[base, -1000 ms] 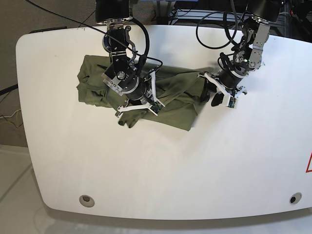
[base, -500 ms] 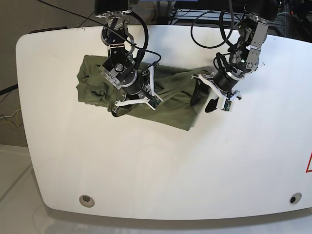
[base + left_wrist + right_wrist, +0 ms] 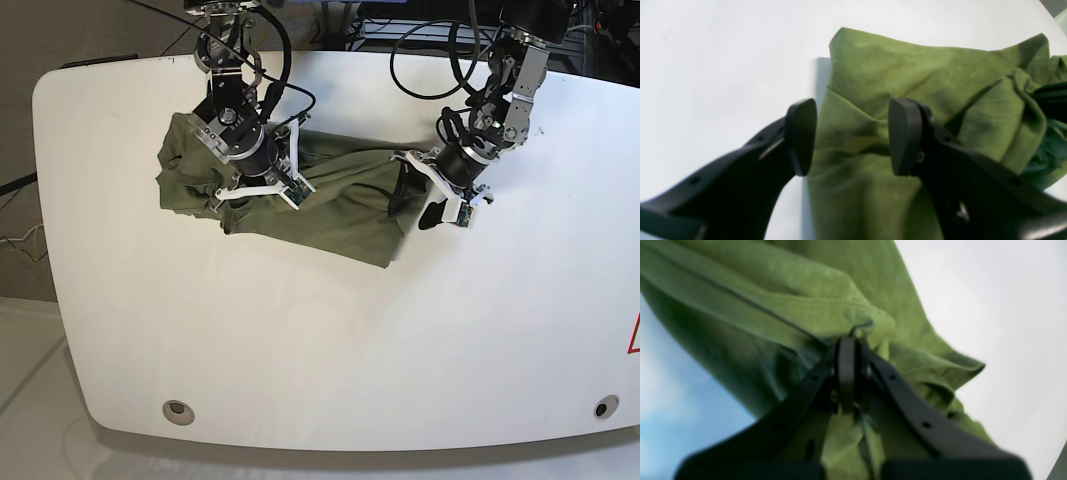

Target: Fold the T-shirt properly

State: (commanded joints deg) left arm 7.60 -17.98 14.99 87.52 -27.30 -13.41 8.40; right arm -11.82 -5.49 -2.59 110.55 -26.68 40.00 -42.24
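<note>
The olive-green T-shirt lies crumpled across the far half of the white table. My right gripper is over the T-shirt's left part and is shut on a raised fold of the T-shirt; the right gripper has cloth bunched around its closed fingertips. My left gripper hovers at the T-shirt's right edge. The left gripper is open with nothing between its pads, and the T-shirt lies flat and creased below it.
Black cables hang behind both arms at the table's far edge. Two round grommets sit near the front edge. A red mark shows at the right edge.
My right gripper has moved toward the far left, dragging its fold of T-shirt along and pulling the front flap in. My left gripper has shifted slightly toward the shirt's right edge, still open.
</note>
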